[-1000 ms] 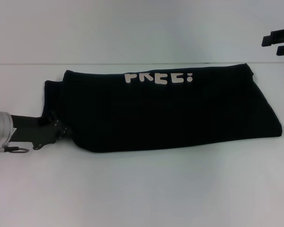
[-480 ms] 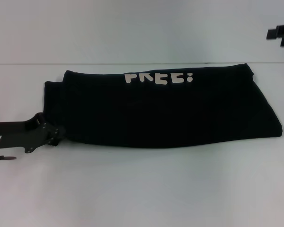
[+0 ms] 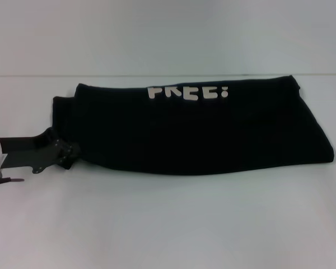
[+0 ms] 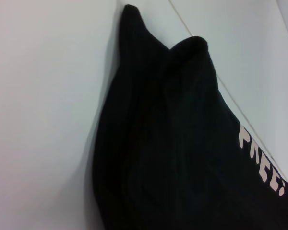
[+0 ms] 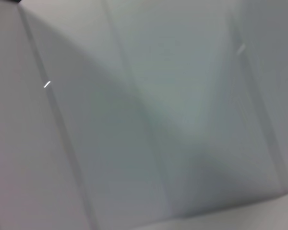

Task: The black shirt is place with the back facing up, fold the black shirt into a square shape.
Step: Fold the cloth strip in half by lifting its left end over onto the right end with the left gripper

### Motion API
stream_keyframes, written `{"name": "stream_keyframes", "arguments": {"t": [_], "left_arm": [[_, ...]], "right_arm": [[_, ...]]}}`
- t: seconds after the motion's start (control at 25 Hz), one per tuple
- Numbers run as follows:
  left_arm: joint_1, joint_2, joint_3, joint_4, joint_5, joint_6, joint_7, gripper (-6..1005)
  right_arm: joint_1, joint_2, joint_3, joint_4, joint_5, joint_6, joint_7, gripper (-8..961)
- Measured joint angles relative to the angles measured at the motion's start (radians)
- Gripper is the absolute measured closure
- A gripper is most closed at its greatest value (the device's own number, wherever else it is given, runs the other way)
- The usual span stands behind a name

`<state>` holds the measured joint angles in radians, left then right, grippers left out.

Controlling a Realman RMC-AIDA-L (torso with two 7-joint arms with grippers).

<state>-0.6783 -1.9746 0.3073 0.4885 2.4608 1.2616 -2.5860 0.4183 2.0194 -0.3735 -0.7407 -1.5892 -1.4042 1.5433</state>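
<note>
The black shirt (image 3: 196, 126) is lying folded lengthwise into a long band; crosswise folds are being left. Left gripper (image 3: 71, 152) at its left end, grip unclear.

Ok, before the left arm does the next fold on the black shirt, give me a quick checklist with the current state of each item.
1. Long fold done: the black shirt lies as a long band, lettering on top at the far edge. Ok.
2. Left gripper at the shirt's left near corner: ok.
3. Grip on the fabric: fingers blend into the cloth. Cannot tell.
4. Left end flat: the left wrist view shows bunched ridges and two raised points. Not ok.
5. Right gripper clear of the shirt: absent from the head view. Ok.
6. Table ahead of the shirt free for the fold: ok.
</note>
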Motion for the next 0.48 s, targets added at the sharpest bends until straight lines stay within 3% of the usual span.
{"name": "stream_keyframes", "arguments": {"t": [0.04, 0.2, 0.36, 0.48], "left_arm": [[0.0, -0.001, 0.0, 0.0, 0.0, 0.0, 0.005, 970], [0.017, -0.008, -0.009, 0.01, -0.008, -0.012, 0.043, 969], [0.041, -0.019, -0.012, 0.051, -0.024, -0.021, 0.08, 969], [0.052, -0.015, -0.01, 0.074, -0.021, -0.018, 0.076, 968]], "right_arm": [[-0.031, 0.014, 0.02, 0.004, 0.033, -0.005, -0.048, 329], [-0.099, 0.036, 0.113, 0.031, 0.093, -0.037, -0.127, 327], [-0.112, 0.037, 0.188, 0.067, 0.098, -0.062, -0.133, 327], [-0.108, 0.035, 0.204, 0.079, 0.097, -0.062, -0.137, 329]]}}
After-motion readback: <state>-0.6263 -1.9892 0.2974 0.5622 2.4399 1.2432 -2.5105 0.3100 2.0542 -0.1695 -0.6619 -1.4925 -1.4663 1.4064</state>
